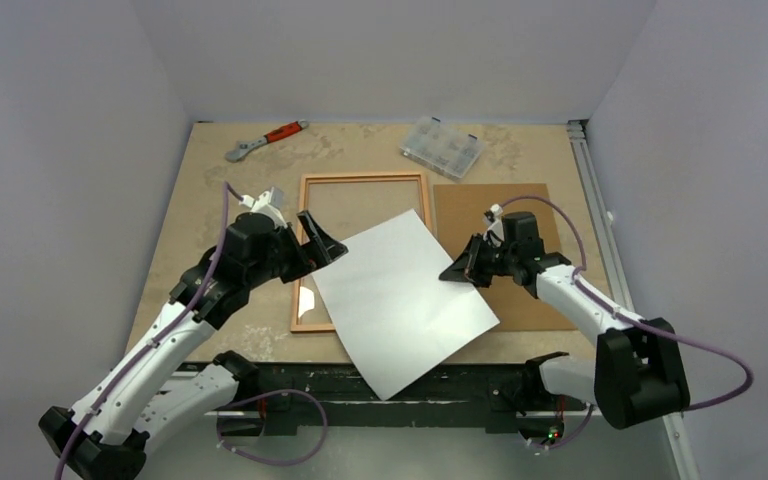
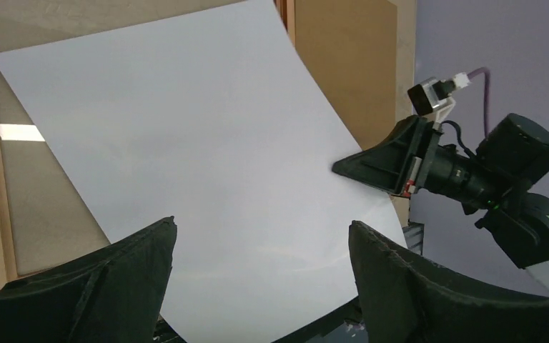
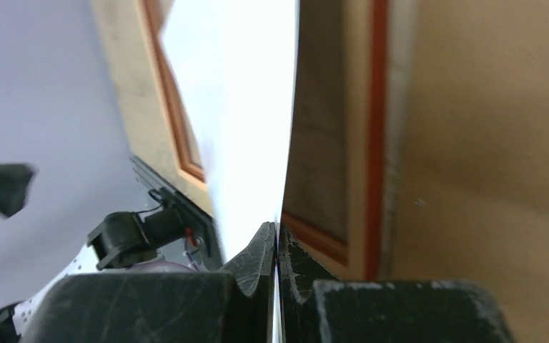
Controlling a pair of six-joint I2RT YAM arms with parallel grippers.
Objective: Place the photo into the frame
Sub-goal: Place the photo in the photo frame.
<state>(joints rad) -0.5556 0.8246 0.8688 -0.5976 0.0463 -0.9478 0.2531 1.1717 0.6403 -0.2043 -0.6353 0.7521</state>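
Top external view: the left tool stands with its jaws spread wide and empty, just beside the upper left edge of the photo. Right of it, the photo lies white side up, askew over the frame and overhanging the counter. The right tool is pinched onto the photo's right edge, above the brown backing board.

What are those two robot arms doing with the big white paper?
The right end effector is pinching one edge of the photo, white back up. The left end effector is open at the opposite edge, not holding it. The photo is crooked over the wooden frame, not in it yet.
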